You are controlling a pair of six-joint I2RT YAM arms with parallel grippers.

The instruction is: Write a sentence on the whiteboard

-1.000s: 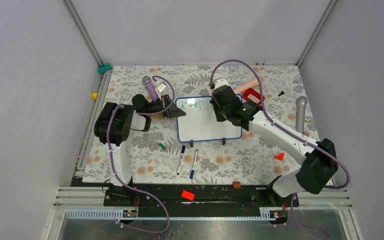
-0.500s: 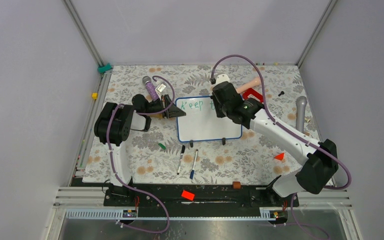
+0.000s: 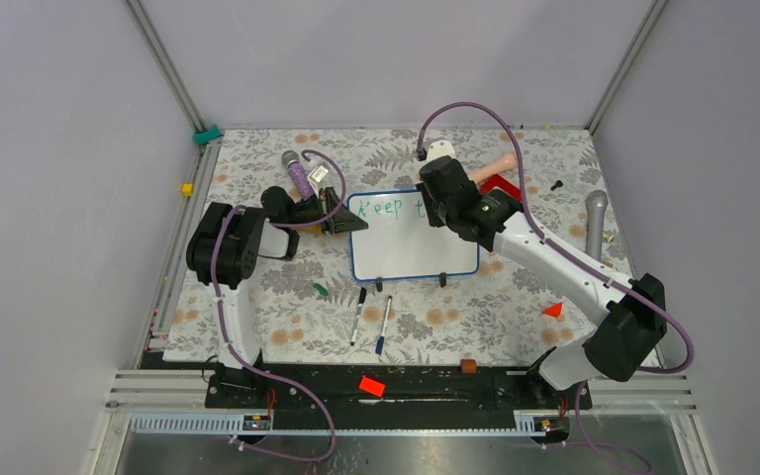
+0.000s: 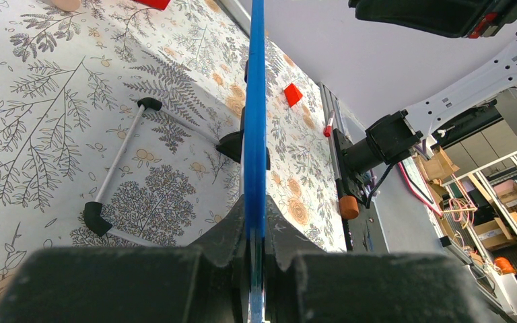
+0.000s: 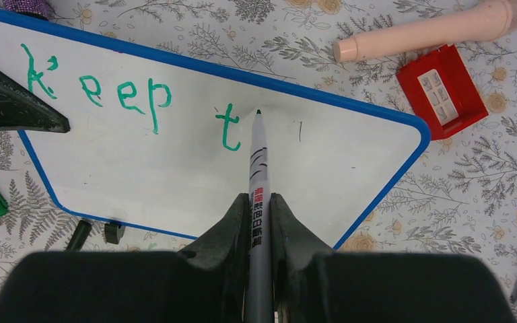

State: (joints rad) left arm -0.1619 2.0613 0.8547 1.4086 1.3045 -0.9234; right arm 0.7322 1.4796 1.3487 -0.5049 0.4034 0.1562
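The whiteboard, white with a blue rim and two black feet, lies mid-table; it also shows in the right wrist view. The sentence in green reads "Keep t"; from above the arm hides its end. My left gripper is shut on the board's left edge, seen edge-on as a blue strip between the jaws. My right gripper is shut on a grey marker whose tip sits just right of the "t". From above that gripper is over the board's top right.
A pink cylinder and a red block lie beyond the board's right corner. A grey microphone lies at the right. Two markers and a green cap lie in front of the board. A purple microphone lies behind the left gripper.
My right gripper has moved up and a little away. A green "t" was already there after "Keep". The left gripper has not moved.
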